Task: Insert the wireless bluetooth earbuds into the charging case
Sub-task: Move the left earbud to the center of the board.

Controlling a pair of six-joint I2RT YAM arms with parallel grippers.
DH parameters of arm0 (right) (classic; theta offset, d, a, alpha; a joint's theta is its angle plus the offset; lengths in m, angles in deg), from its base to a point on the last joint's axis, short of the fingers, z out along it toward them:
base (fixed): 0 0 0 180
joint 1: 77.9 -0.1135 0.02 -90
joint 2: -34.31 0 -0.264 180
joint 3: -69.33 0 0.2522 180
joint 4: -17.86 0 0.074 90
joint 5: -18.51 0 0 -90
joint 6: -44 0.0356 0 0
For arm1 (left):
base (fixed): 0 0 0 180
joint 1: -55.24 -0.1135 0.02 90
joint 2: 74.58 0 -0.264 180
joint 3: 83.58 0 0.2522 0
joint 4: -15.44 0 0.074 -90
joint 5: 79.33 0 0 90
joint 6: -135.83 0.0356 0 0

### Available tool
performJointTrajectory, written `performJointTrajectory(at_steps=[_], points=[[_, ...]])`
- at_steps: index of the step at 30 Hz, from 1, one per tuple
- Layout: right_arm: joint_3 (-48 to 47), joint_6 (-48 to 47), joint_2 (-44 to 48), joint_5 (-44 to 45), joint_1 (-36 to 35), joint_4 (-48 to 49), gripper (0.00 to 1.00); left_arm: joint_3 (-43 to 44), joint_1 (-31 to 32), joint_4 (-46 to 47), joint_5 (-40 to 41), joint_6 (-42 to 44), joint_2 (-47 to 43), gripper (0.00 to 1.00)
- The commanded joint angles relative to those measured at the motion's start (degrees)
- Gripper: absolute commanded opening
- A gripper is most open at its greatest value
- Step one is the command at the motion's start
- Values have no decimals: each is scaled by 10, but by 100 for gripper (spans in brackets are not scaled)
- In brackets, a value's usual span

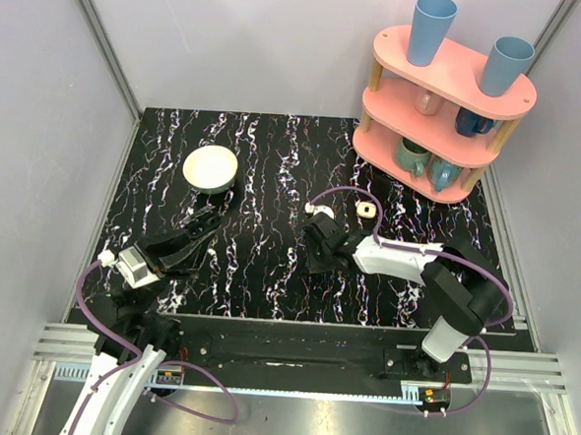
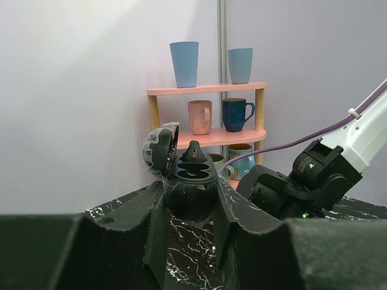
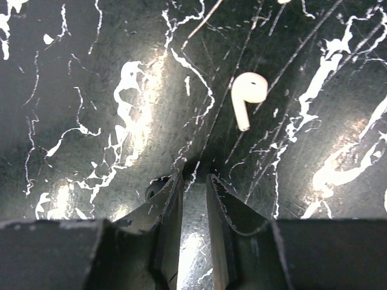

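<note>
My left gripper (image 2: 190,192) is shut on a dark charging case (image 2: 192,175), held upright with its lid (image 2: 160,148) hinged open and two wells facing up. In the top view the left gripper (image 1: 207,224) sits below the bowl. One cream-white earbud (image 3: 248,96) lies on the black marbled table, ahead and to the right of my right gripper (image 3: 193,178). That gripper's jaws stand a narrow gap apart, with nothing between them and their tips close to the tabletop. In the top view the earbud (image 1: 318,209) is hidden beneath the right gripper (image 1: 317,234).
A small cream rounded-square piece with a darker centre (image 1: 368,210) lies right of the earbud. A cream bowl (image 1: 211,167) stands at the back left. A pink shelf (image 1: 444,99) with cups stands at the back right. A purple cable (image 1: 346,191) loops over the table.
</note>
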Motion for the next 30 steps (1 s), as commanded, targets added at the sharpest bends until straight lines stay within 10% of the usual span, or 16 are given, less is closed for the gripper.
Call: performJointTrajectory(at_steps=[1,30], points=[[-22,-8,-7,-23,2,10,29,5,-4,22,0,-7,-24,0],[-18,29,37,-71,-43,-54,26,4,-6,24,-5,-10,-21,0]])
